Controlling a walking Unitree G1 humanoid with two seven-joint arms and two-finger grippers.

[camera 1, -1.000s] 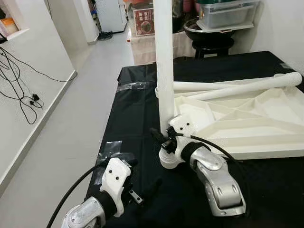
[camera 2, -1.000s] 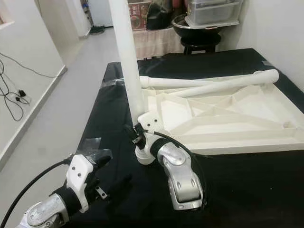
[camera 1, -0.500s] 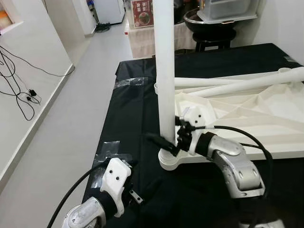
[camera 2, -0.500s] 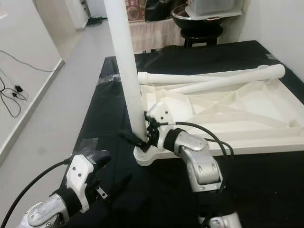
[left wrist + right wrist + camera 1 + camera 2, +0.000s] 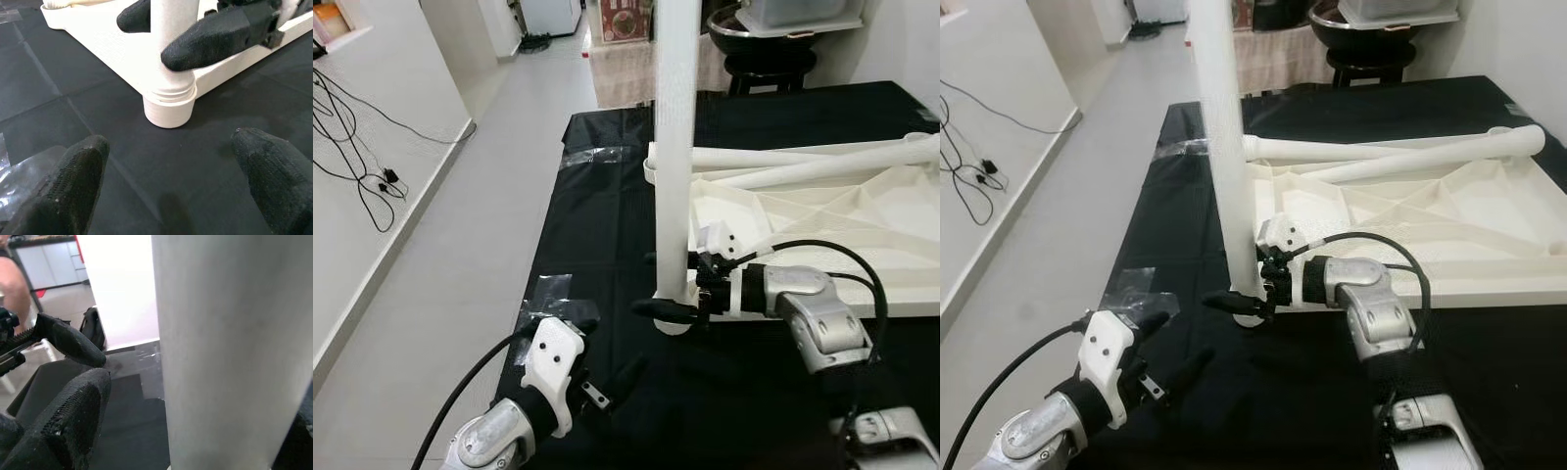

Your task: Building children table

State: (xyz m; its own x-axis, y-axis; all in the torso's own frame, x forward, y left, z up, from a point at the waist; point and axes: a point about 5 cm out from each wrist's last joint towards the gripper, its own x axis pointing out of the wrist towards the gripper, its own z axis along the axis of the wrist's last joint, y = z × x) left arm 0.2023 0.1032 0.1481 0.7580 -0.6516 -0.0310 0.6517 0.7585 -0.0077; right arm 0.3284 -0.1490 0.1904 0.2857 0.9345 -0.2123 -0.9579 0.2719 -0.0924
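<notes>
A white tabletop (image 5: 822,230) lies upside down on the black-covered table. One white leg (image 5: 674,147) stands upright in its near left corner socket (image 5: 169,105). My right gripper (image 5: 643,282) reaches in from the right and straddles the base of this leg, open, with one finger (image 5: 215,39) on the near side and the other behind it. A gap shows beside the leg (image 5: 220,357) in the right wrist view. My left gripper (image 5: 605,343) hovers low over the cloth in front of the corner, open and holding nothing.
Two loose white legs (image 5: 803,157) lie across the far side of the tabletop. Clear tape patches (image 5: 548,289) stick to the cloth near the table's left edge. Grey floor with wall cables (image 5: 352,127) runs along the left. A dark stool (image 5: 769,69) stands behind.
My right arm has swung from in front of the corner round to its right side, with the gripper staying at the leg's base. The left gripper has held still. The camera shifted slightly.
</notes>
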